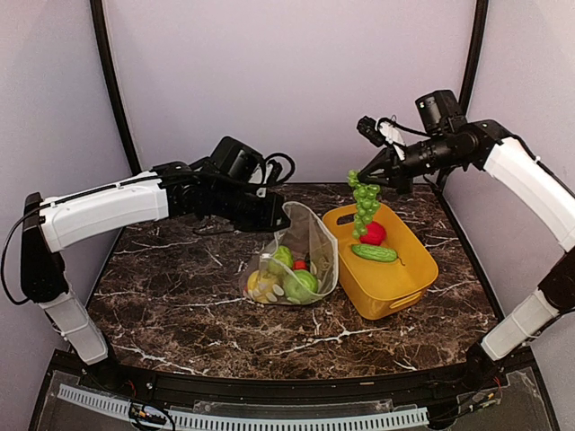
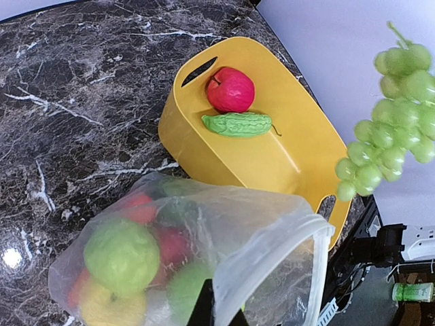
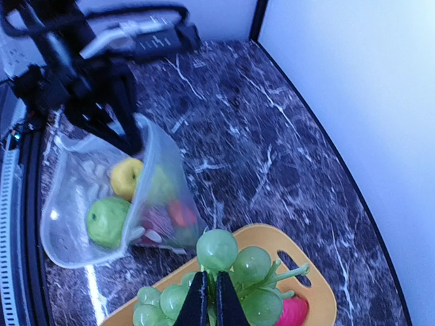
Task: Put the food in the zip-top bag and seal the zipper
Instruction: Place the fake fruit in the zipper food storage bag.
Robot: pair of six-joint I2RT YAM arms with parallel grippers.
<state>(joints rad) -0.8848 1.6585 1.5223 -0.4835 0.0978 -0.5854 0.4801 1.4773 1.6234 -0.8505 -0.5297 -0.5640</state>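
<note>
Bag (image 1: 305, 260) sits on table (image 1: 180, 287), several fruits inside; left gripper (image 1: 277, 214) pinched shut on its rim, propping mouth open. Grapes (image 1: 364, 205) hang from closed right gripper (image 1: 368, 175) above basket (image 1: 409, 283). Red fruit (image 1: 373, 233), cucumber (image 1: 374, 253) not yet bagged; zipper (image 1: 314, 215) unsealed

The green grapes (image 1: 365, 205) hang as a long bunch, their stem pinched between the jaws of the right gripper (image 1: 358, 177). Below those jaws lie a red fruit (image 1: 373, 233) and a bumpy cucumber (image 1: 374, 253), side by side. The zip-top bag (image 1: 305, 256), clear and dotted, is held up by its rim in the jaws of the left gripper (image 1: 277, 215). Its mouth gapes and the zipper (image 2: 272, 250) is unsealed. Inside it, beneath these jaws, sit a yellow lemon (image 1: 259, 284), green apples (image 1: 300, 284) and red pieces (image 2: 173, 244).
</note>
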